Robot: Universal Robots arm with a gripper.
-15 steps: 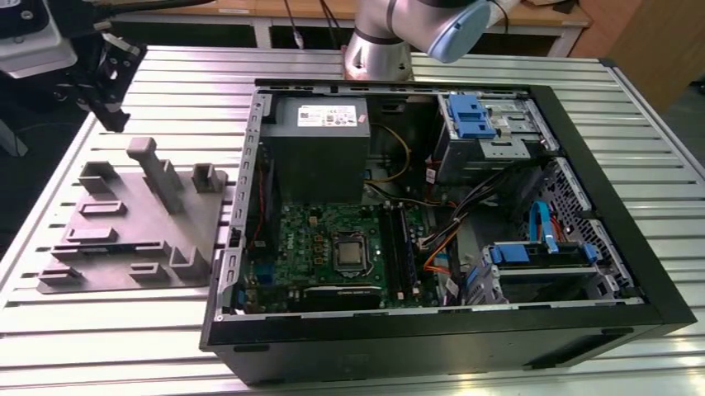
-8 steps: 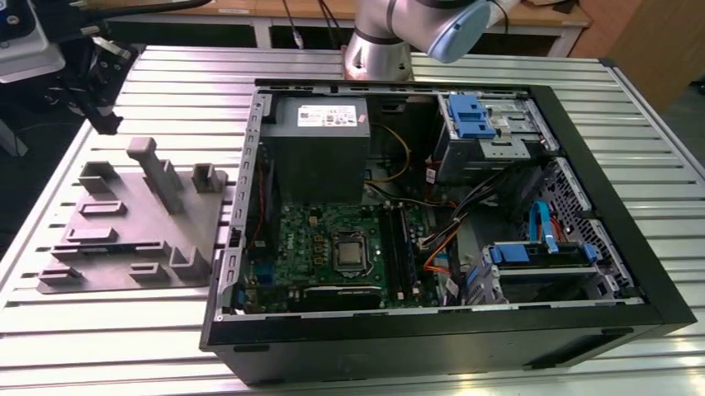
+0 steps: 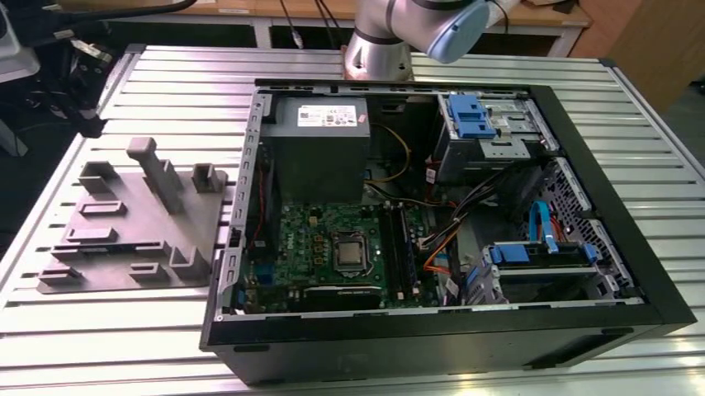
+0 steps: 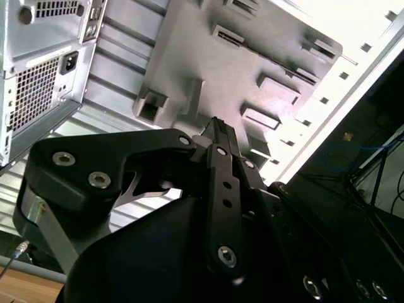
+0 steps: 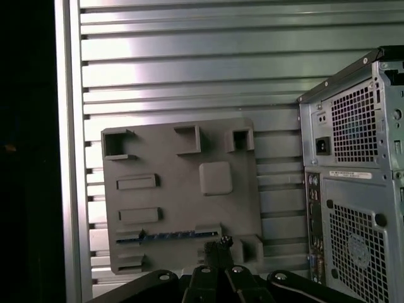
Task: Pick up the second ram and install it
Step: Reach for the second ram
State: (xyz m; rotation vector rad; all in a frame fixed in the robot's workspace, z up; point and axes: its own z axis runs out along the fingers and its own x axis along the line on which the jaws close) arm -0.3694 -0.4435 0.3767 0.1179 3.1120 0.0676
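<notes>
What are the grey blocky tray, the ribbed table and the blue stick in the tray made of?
Grey tray: matte plastic, judging by its dull, even surface. Table: bare metal, likely aluminium; its ribbed slats glare brightly. Blue stick: seemingly circuit board, seen edge-on, so uncertain.

On my exterior view the arm is a smooth silver-grey tube, and a pale blue round cap closes off one joint. In both wrist views the gripper is matte black. Broad, rounded link plates fan out from a dark housing, each pinned with round silver screws. I can make out a narrow black finger with a line of small holes along it. A grey cylindrical fitting sits beside the housing, and a thin cable trails from it.
</notes>
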